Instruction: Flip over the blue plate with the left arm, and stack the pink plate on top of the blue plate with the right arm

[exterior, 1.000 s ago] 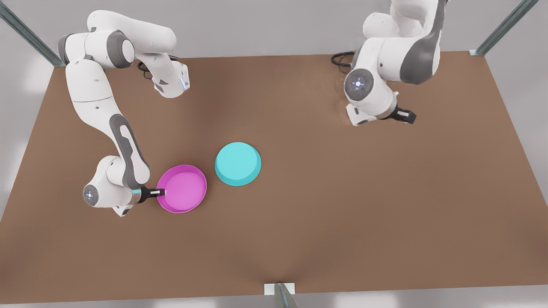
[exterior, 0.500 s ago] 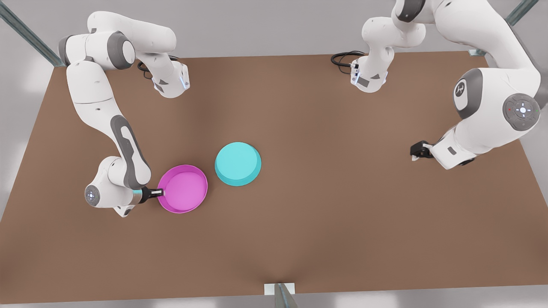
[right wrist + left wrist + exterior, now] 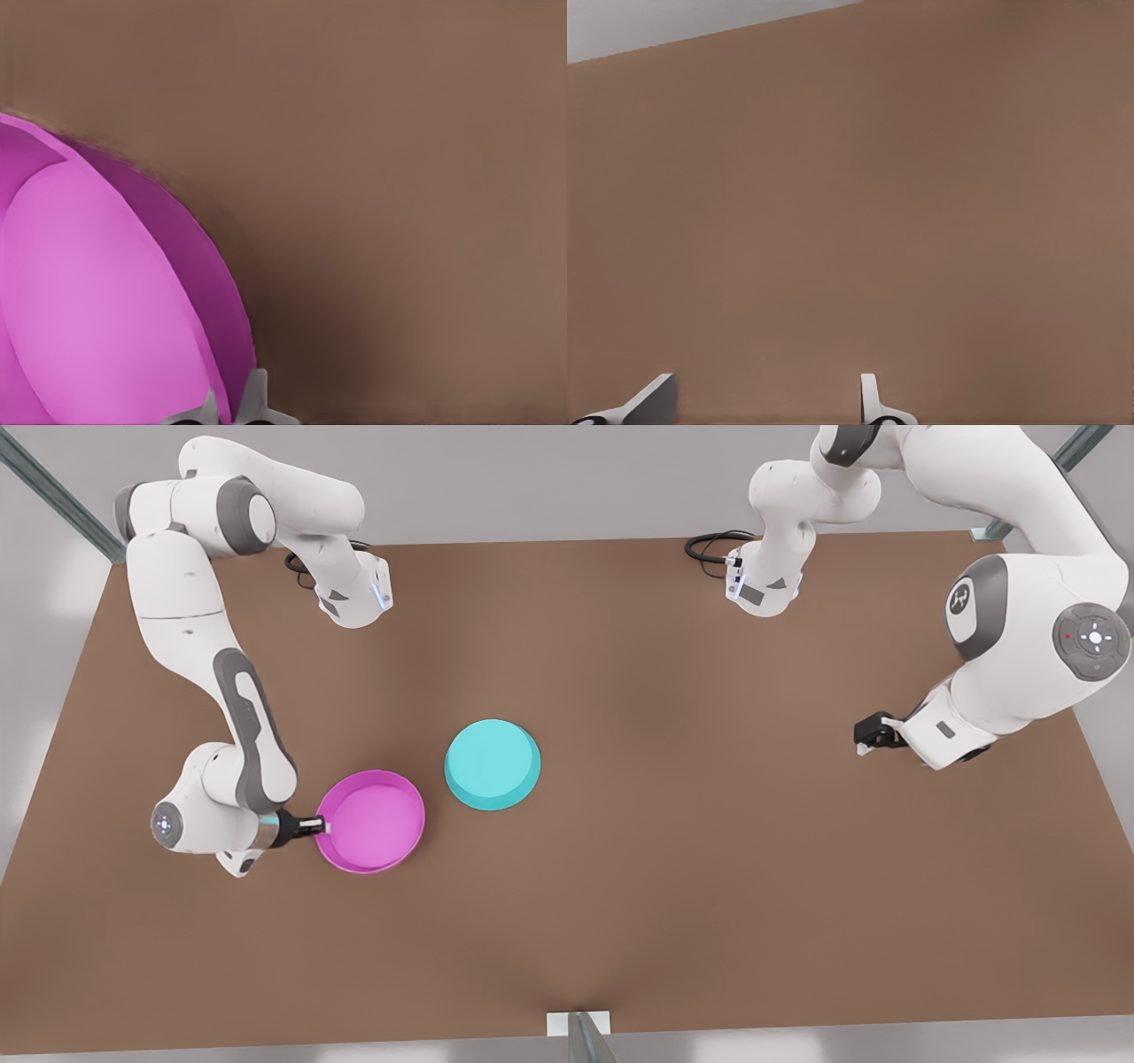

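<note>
Right wrist view: pink plate (image 3: 97, 301) cut off by frame's left and bottom edges; fingers (image 3: 255, 400) show tips only at bottom edge. Left wrist view: two fingers (image 3: 873, 403) cropped at bottom edge. Front view: arm at frame's upper right cut by top edge.

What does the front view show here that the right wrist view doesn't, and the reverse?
Front view alone: the blue plate lying rim-down, apart from the pink plate, and the left end effector waiting open over bare table at the front view's right. Right wrist view alone: the right end effector with its fingertips pinching the pink plate's rim from both sides. Both: pink plate, right end effector, brown table.
</note>
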Robot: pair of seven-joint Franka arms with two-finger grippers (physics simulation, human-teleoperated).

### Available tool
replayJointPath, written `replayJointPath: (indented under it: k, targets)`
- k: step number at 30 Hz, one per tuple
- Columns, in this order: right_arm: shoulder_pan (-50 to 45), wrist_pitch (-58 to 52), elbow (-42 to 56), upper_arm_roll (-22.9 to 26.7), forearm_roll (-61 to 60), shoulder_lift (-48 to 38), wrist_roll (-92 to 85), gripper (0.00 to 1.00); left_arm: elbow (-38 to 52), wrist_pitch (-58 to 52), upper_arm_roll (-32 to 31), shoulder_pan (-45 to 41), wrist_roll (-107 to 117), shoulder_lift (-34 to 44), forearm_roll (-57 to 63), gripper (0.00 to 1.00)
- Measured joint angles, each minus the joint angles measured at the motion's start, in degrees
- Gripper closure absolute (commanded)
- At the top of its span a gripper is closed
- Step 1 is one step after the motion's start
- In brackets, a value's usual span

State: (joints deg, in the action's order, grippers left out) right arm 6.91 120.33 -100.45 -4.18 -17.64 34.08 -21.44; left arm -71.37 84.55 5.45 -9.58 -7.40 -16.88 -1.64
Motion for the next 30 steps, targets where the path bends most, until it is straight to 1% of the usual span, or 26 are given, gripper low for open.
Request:
replayJointPath:
  k: [2,4,6,8,10,16,20,21,22,24,25,26,30]
  targets:
    - [-0.47,-1.17,0.37,-0.54,-0.22,-1.35,0.07,0.79,0.00,0.00,0.00,0.00,0.19,0.05,0.02,0.00]
    - [-3.91,-4.68,1.93,-1.33,-0.43,-3.07,0.96,0.79,0.00,0.00,0.00,0.00,0.19,0.09,0.04,0.00]
    - [-6.82,-7.38,2.64,-1.66,-0.52,-3.57,1.13,0.79,-0.09,0.05,-0.03,-0.02,0.19,0.09,0.06,0.00]
    - [-8.28,-10.65,2.71,-2.83,-0.54,-4.18,1.16,0.79,-0.09,0.02,-0.09,-0.01,0.52,0.09,0.10,0.00]
    - [-9.79,-13.16,2.47,-3.01,-0.52,-4.03,1.09,0.79,-0.14,0.08,-0.09,0.00,0.63,0.09,0.12,0.00]
    - [-17.83,-12.34,3.51,-2.93,-5.03,-3.20,1.82,0.79,-0.18,0.26,-0.17,0.00,0.98,0.09,0.11,0.00]
    - [-19.79,-12.67,3.43,-2.92,-4.71,-3.06,3.04,0.79,-0.23,0.26,-0.18,0.00,0.98,0.09,0.07,0.00]
    - [-19.84,-12.65,3.43,-2.92,-4.74,-2.97,3.11,0.67,-0.26,0.26,-0.18,0.00,0.98,0.09,0.04,0.00]
    - [-19.84,-12.82,3.50,-2.85,-4.54,-2.67,3.08,0.51,-0.26,0.26,-0.18,0.00,0.98,0.09,0.03,0.00]
    - [-19.83,-12.84,3.51,-2.86,-4.18,-2.44,3.16,0.39,-0.26,0.26,-0.18,0.00,0.98,0.09,0.00,0.00]
    - [-19.83,-12.72,3.67,-2.85,-4.09,-1.97,3.16,0.37,-0.23,0.34,-0.18,0.00,0.98,0.09,0.00,0.00]
    - [-19.83,-12.58,3.68,-2.85,-4.07,-1.91,3.16,0.33,-0.19,0.34,-0.18,0.00,0.98,0.09,0.00,0.00]
    - [-19.83,-12.15,3.77,-2.85,-3.90,-1.38,3.09,0.30,-0.26,0.33,-0.18,0.00,0.98,0.09,0.00,0.00]
